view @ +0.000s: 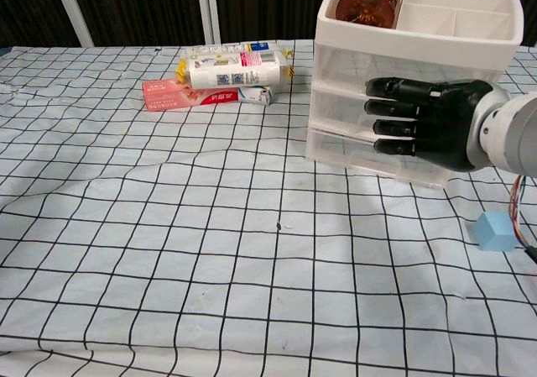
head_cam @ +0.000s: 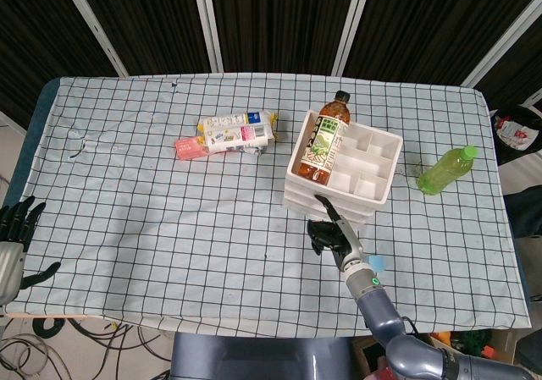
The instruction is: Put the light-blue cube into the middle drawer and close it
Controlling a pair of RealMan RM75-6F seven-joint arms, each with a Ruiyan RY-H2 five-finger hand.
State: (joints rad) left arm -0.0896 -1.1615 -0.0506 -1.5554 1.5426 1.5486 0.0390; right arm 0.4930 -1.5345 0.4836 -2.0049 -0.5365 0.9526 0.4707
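A table covered by a white cloth with a black grid [head_cam: 169, 228] is seen, with dark panelled walls behind it and cables on the floor at its near edge. A white plastic drawer unit [view: 336, 108] is set right of centre on the cloth; its top tray is divided into compartments, and a brown tea bottle [head_cam: 326, 139] is laid tilted across the left ones. A stack of white and pink packets [head_cam: 229, 134] is placed to the left of the unit, and a green bottle [head_cam: 446, 170] is laid on its side to the right.

The right hand [view: 424, 125] is held in front of the drawer unit, fingers [view: 390, 107] partly curled and close together, with nothing grasped; the fingertips are seen over the drawer fronts, though actual contact cannot be confirmed. All drawers appear closed. The light-blue cube [view: 497, 231] is resting on the cloth just right of the right forearm, apart from the unit.

The left hand [head_cam: 13, 236] is seen at the table's left edge, fingers apart and empty.
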